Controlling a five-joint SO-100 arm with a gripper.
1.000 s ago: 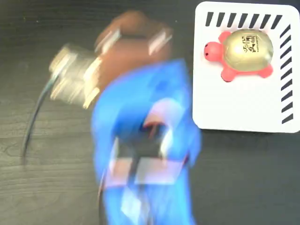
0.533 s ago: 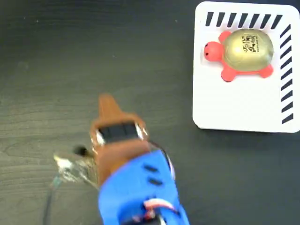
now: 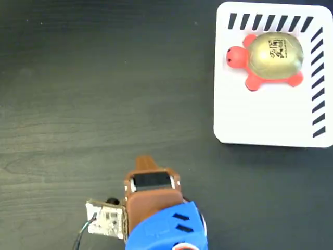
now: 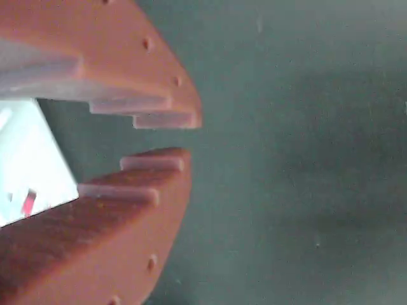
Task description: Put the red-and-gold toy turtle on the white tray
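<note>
Change since earlier frames: arm (image 3: 164,229) drawn back toward the bottom edge of the fixed view, well clear of the mid-table spot held a moment ago; tray and turtle unmoved.
Table (image 3: 93,78): dark wood-grain top, largest surface in view; bare between arm and tray.
White tray (image 3: 260,117): upper right corner of the fixed view, flat on the table, dark slanted stripes along its top and right edges.
Arm: blue body with a brown gripper housing, low in the fixed view, well apart from the tray; small circuit board (image 3: 106,225) with a cable just beside it on the left.
Red-and-gold toy turtle (image 3: 268,60): resting on the tray's upper part, gold shell up, red head pointing left, wholly inside the rim.
Gripper (image 4: 168,136): empty; brown fingers (image 4: 127,210) narrowly parted, tips close but not touching, dark table and a pale object seen through the gap in the wrist view.
Step in hand: placement judged complete; retreat after release.
Next move: likely nothing beyond settling the arm at rest; no fresh grasp called for.
Obstacles: none seen between arm and tray; turtle near the striped top edge yet not overhanging, so little risk of rolling off.
Unclear: pale object at the left edge of the wrist view, too blurred to name.
</note>
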